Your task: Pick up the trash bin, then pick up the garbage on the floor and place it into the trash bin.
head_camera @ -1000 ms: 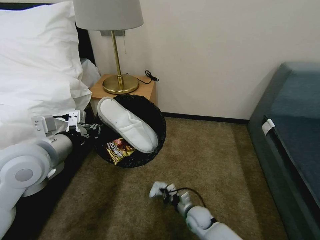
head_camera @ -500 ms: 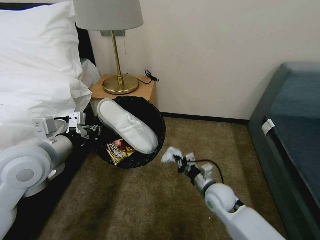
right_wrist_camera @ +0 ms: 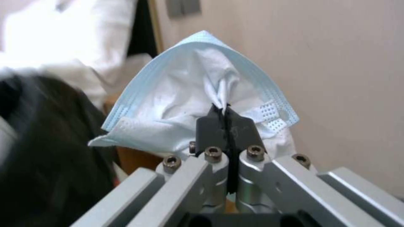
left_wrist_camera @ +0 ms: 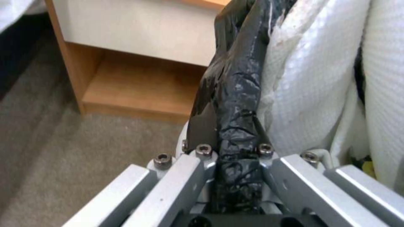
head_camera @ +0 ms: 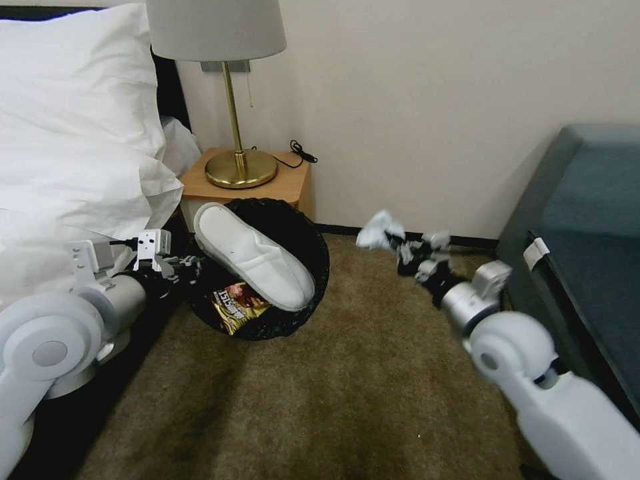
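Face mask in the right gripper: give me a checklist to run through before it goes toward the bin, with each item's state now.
1. Right gripper shut on the face mask: ok.
2. Left gripper clamped on the trash bin rim: ok.
3. Mask above the bin opening: not ok, it hangs to the bin's right in the head view.
4. Room in the bin: cannot tell; a white slipper lies across the opening above a snack wrapper.
5. Carpet between mask and bin bare: ok.

Snack wrapper [head_camera: 237,303] half-hidden (under slipper [head_camera: 257,257])
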